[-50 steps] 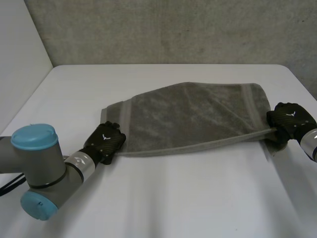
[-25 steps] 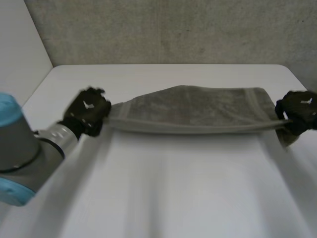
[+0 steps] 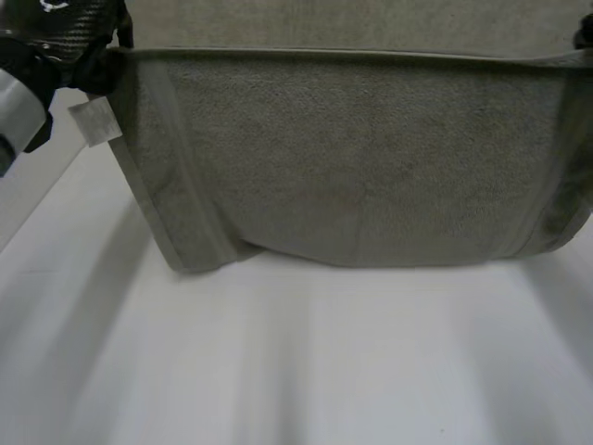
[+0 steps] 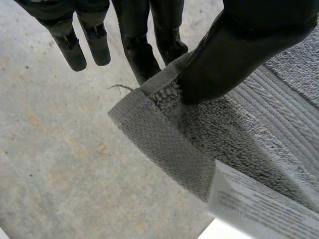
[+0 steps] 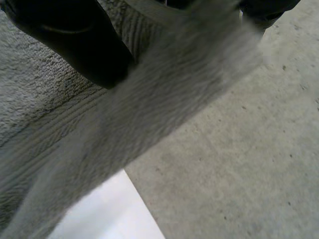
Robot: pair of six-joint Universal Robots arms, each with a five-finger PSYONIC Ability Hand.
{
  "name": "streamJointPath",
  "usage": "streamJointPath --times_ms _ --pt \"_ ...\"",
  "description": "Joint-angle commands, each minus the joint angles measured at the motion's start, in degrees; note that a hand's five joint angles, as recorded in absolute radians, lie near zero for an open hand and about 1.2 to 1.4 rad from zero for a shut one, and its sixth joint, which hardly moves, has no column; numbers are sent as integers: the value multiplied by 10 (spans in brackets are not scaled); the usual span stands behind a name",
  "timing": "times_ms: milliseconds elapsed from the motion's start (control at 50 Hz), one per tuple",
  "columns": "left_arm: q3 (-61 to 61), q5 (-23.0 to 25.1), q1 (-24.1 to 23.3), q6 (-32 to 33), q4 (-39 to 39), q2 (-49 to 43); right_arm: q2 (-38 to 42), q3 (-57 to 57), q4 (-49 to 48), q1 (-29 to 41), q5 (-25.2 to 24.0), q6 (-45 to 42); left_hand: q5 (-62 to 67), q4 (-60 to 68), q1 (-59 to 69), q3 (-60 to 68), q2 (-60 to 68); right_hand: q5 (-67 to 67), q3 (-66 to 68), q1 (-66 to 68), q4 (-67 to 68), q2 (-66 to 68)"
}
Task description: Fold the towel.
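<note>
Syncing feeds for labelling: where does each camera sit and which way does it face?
Head view: behind, between the arms, facing down at table and hanging towel; left hand at its corner.
Left wrist view: on that wrist, along the palm; hand pinches the corner beside a white label.
Right wrist view: same mounting; right hand pinches the other corner.
Shared: head and left wrist views both show the label.

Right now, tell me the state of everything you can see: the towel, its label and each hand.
Towel: held up by its two upper corners, upper edge stretched taut, the rest hanging open below.
Label: sticking out from the towel's side edge, just below the left hand.
Left hand: shut on the towel's corner, thumb pinching it against the fingers.
Right hand: shut on the opposite upper corner.
</note>
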Motion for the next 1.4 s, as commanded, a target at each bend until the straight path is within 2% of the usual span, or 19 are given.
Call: streamJointPath --times_ms 20,120,160,260,440,500,540,660,720,780,900,940,1060,1100,1160,1200,1220,1320,1400 --pt "68 -5 -14 3 58 -120 108 -49 -76 64 68 -47 35 -32 52 -24 36 39 -29 61 -44 41" --pt "136 -23 -20 3 118 -200 200 -122 -129 103 111 -95 35 -32 52 -24 36 39 -29 61 -44 41" --pt "192 -47 -23 4 137 -233 247 -203 -148 115 153 -112 35 -32 52 -24 36 39 -29 61 -44 41" --pt "240 -50 -30 0 140 -232 264 -317 -151 126 180 -106 35 -32 52 -24 36 39 -29 61 -44 41" --pt "238 -33 -35 -8 142 -174 234 -336 -150 121 162 -31 35 -32 52 -24 36 39 -29 61 -44 41" --pt "206 -6 -29 -14 141 -160 216 -290 -147 115 137 -13 35 -32 52 -24 36 39 -29 61 -44 41" --pt "144 19 -27 -18 143 -142 189 -213 -150 101 109 -13 35 -32 52 -24 36 39 -29 61 -44 41" --pt "40 44 -18 -12 150 -122 151 -84 -152 85 68 -23 35 -32 52 -24 36 39 -29 61 -44 41" --pt "-51 54 3 -10 151 -110 130 39 -151 58 42 -59 35 -32 52 -24 36 39 -29 61 -44 41" --pt "-82 61 9 -10 151 -108 111 112 -151 45 27 -89 35 -32 52 -24 36 39 -29 61 -44 41" --pt "-177 92 21 2 151 -94 84 202 -151 17 -2 -124 35 -32 52 -24 36 39 -29 61 -44 41" --pt "-219 102 25 22 147 -68 49 246 -151 3 -21 -126 35 -32 52 -24 36 39 -29 61 -44 41" --pt "-264 112 31 37 133 -4 -20 294 -146 -31 -48 -124 35 -32 52 -24 36 39 -29 61 -44 41" --pt "-281 113 39 35 103 54 -76 319 -143 -58 -71 -117 35 -32 52 -24 36 39 -29 61 -44 41" --pt "-286 114 46 34 85 82 -103 328 -137 -74 -87 -114 35 -32 52 -24 36 39 -29 61 -44 41" --pt "-291 125 63 27 48 126 -147 338 -122 -112 -124 -102 35 -32 52 -24 36 39 -29 61 -44 41" --pt "-291 125 63 27 48 126 -148 338 -122 -112 -125 -102 35 -32 52 -24 36 39 -29 61 -44 41" --pt "-290 161 88 21 11 145 -172 349 -97 -168 -197 -95 35 -32 52 -24 36 39 -29 61 -44 41" --pt "-283 186 92 20 10 126 -167 353 -103 -169 -213 -96 35 -32 52 -24 36 39 -29 61 -44 41"
